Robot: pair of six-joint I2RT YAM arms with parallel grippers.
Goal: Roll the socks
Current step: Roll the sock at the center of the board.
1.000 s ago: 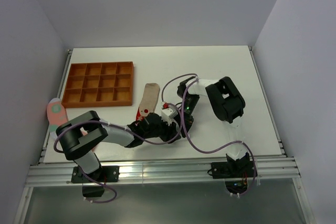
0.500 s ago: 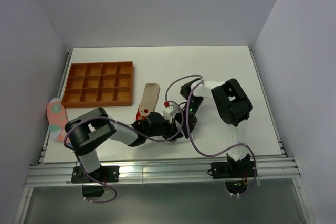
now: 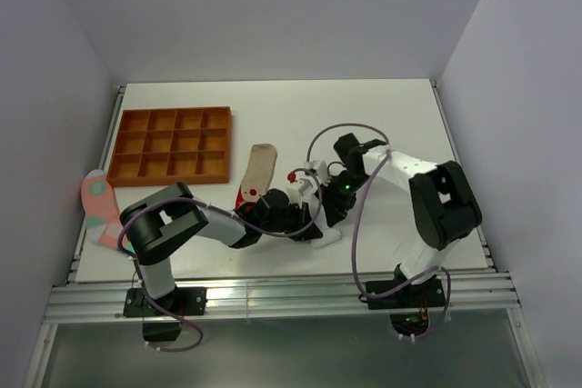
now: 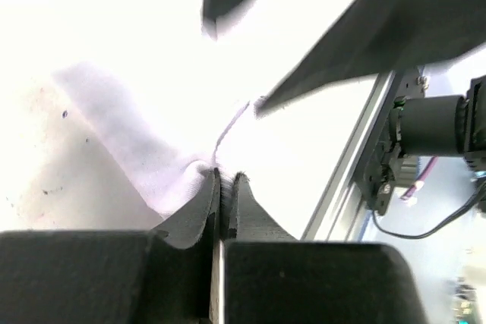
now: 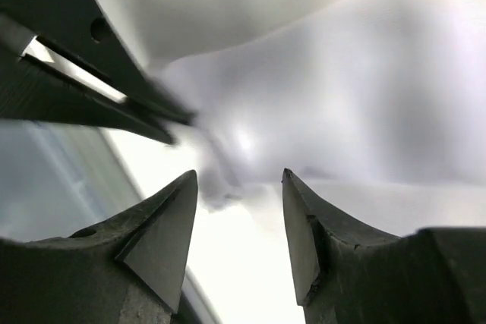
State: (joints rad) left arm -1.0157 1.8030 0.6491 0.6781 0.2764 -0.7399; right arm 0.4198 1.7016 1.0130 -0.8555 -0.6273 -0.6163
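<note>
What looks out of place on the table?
The pink sock lies across the left edge of the table and seems to hang partly off it, far from the beige sock near the middle.

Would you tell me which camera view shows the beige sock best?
The top external view: the beige sock lies in plain sight, right of the wooden tray. Neither wrist view shows it; they look closely at white fabric.

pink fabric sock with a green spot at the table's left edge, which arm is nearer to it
Left. The left arm has its elbow just right of the pink fabric sock; the right arm stands far off at the table's right side.
</note>
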